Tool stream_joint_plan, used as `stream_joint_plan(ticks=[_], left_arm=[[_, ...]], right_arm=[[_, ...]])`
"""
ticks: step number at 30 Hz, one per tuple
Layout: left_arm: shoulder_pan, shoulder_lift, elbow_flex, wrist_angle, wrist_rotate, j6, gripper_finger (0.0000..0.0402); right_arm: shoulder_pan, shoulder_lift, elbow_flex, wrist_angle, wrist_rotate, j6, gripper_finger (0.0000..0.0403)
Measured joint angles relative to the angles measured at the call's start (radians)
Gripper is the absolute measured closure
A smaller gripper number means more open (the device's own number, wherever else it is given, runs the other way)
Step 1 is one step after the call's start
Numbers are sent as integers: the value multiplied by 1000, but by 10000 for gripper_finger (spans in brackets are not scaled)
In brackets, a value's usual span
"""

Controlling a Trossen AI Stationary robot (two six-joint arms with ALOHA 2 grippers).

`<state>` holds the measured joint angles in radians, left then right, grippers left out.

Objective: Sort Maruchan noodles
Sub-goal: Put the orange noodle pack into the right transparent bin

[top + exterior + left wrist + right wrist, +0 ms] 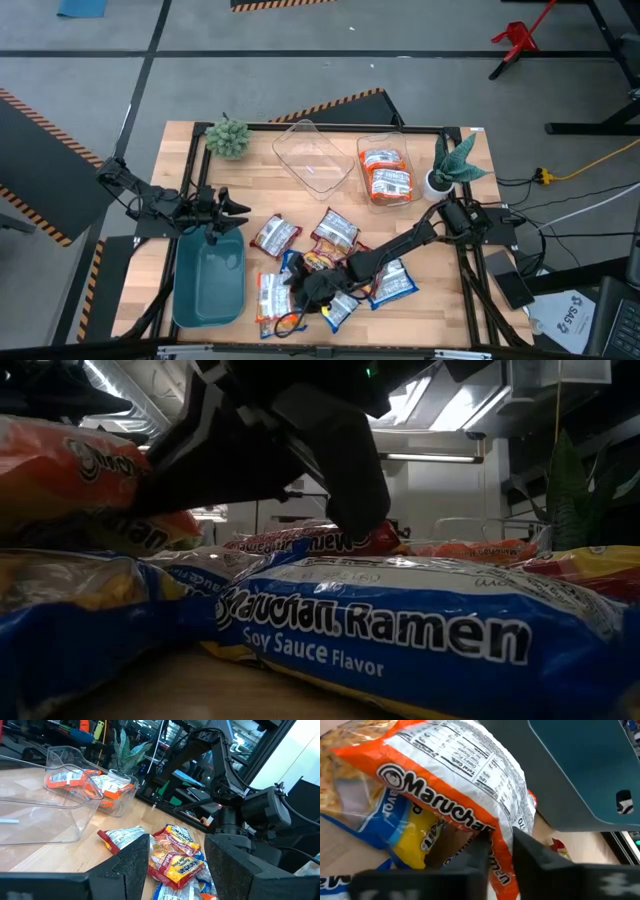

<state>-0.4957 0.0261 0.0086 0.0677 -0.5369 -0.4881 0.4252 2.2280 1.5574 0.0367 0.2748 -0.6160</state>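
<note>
1. An orange packet [455,795] lies in the loose pile of noodles [330,265] at the near middle of the table [420,310], its edge pinched between the right gripper's [501,845] narrowed fingers.
2. Around it, red-brown, blue and yellow packets overlap; a blue soy-sauce packet [400,635] lies nearest the low camera.
3. The packets look light and soft, their film crinkly and probably slippery, the noodle block inside brittle. A grip on the sealed end or a thin edge, as here, seems safer than squeezing across the middle.
4. Two orange packets [388,172] already lie in a clear bin [362,150] at the far right; a second clear bin [310,155] stands just left of it, with nothing seen inside.
5. A teal tray [210,285] sits at the near left, with no packets in it.
6. The left gripper [232,210] hangs over the tray's far end, fingers partly open and holding nothing.
7. A small green plant [228,138] stands at the far left corner, a potted plant [455,165] at the far right.
</note>
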Motion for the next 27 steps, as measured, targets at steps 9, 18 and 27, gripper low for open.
stream_joint_plan(ticks=[9,18,27], left_arm=[[0,0,0,0,0,0,217],[0,0,0,0,-1,1,217],[0,0,0,0,-1,4,217]], right_arm=[[26,-16,-2,21,197,130,400],[56,-131,-1,-80,536,266,402],[44,-251,0,-493,902,594,403]])
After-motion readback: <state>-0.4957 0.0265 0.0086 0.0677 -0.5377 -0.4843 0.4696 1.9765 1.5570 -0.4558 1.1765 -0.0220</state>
